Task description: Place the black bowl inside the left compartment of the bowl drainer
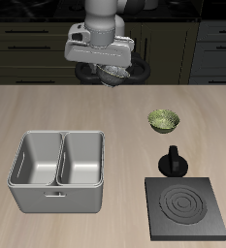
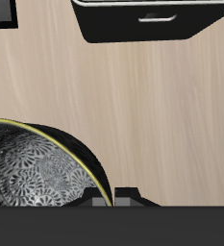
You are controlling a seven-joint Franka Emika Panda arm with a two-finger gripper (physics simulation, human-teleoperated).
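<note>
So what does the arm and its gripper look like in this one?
The arm is a rounded, glossy light grey and white column. Below it the gripper has a wide, boxy white body with darker grey outlines and panels. Its fingers are dark and short. No cables or readable markings show. The wrist view shows a dark edge of the gripper and its two fingers with grey pads.

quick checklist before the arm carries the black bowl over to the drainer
1. Black bowl at the gripper: ok, its rim sits right by the fingers in the wrist view.
2. Bowl lifted off the table: ok, held high near the back.
3. Firm grip: cannot tell, finger contact is hidden.
4. Left compartment of the bowl drainer empty: ok.
5. Green bowl and the black knobbed object away from the drainer: ok.
6. Bowl held level: cannot tell.
</note>
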